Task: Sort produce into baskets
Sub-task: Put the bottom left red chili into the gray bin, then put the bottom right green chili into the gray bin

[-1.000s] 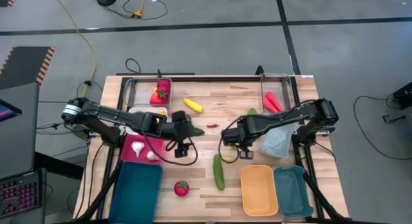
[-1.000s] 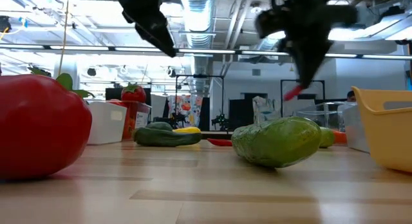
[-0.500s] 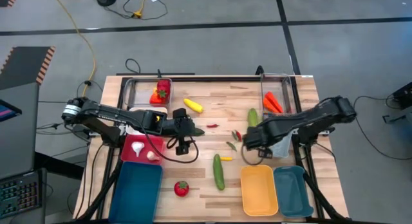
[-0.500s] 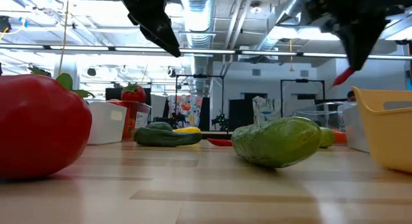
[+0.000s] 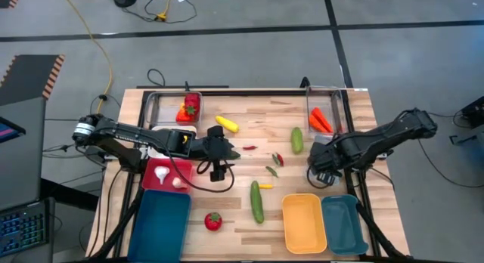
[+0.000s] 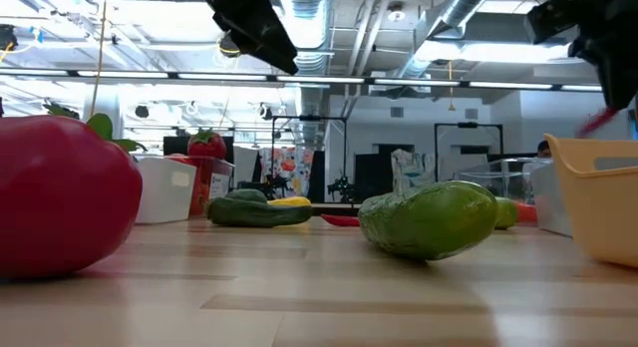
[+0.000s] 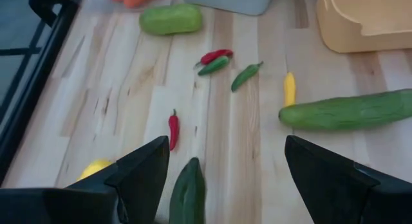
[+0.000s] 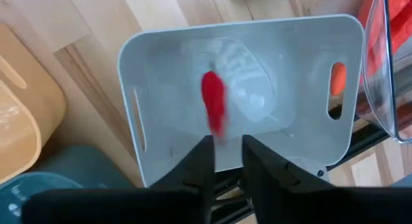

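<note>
Right gripper (image 8: 222, 161): we find it poised over the white basket (image 8: 161, 69) at the bench's (image 5: 242, 225) right side, jaws nearly together and seemingly pinching a red chilli (image 8: 214, 100), though blur leaves the contact uncertain.

Left gripper (image 7: 225, 166): mid-bench, jaws apart, with a dark green cucumber (image 7: 187, 190) lying on the bench well below them.

Loose produce on the bench:
- long cucumber (image 5: 257, 201)
- tomato (image 5: 213, 221)
- short cucumber (image 5: 296, 139)
- small chillies (image 5: 273, 165)
- yellow squash (image 5: 226, 124)

Pink-red basket (image 5: 168, 175): holds garlic (image 5: 162, 172).

Orange-yellow basket (image 5: 304, 222) and teal basket (image 5: 343, 224): side by side.
</note>
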Controlling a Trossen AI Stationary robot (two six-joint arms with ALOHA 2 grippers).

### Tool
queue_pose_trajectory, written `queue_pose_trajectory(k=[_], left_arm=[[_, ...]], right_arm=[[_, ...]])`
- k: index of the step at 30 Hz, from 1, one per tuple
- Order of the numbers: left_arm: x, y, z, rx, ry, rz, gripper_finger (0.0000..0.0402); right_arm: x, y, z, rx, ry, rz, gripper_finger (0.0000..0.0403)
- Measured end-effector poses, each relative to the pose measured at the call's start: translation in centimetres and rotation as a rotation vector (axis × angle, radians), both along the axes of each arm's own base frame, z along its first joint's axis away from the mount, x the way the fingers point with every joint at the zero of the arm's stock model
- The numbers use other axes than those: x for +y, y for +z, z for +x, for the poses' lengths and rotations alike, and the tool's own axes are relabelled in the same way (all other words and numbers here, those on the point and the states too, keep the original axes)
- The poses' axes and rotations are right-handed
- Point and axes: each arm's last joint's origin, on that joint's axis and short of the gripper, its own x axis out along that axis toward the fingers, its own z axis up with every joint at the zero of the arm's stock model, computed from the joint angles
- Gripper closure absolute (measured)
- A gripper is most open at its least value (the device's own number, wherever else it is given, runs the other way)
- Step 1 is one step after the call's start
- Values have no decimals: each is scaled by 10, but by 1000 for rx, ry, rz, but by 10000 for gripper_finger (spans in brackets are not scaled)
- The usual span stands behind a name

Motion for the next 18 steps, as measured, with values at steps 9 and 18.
queue_pose_trajectory(k=[9, 18], left_arm=[[0, 0, 0, 0, 7, -5, 105], [0, 0, 0, 0, 8, -4, 105]], right_arm=[[0, -7, 8, 42, -14, -13, 187], [-2, -6, 14, 34, -32, -5, 162]])
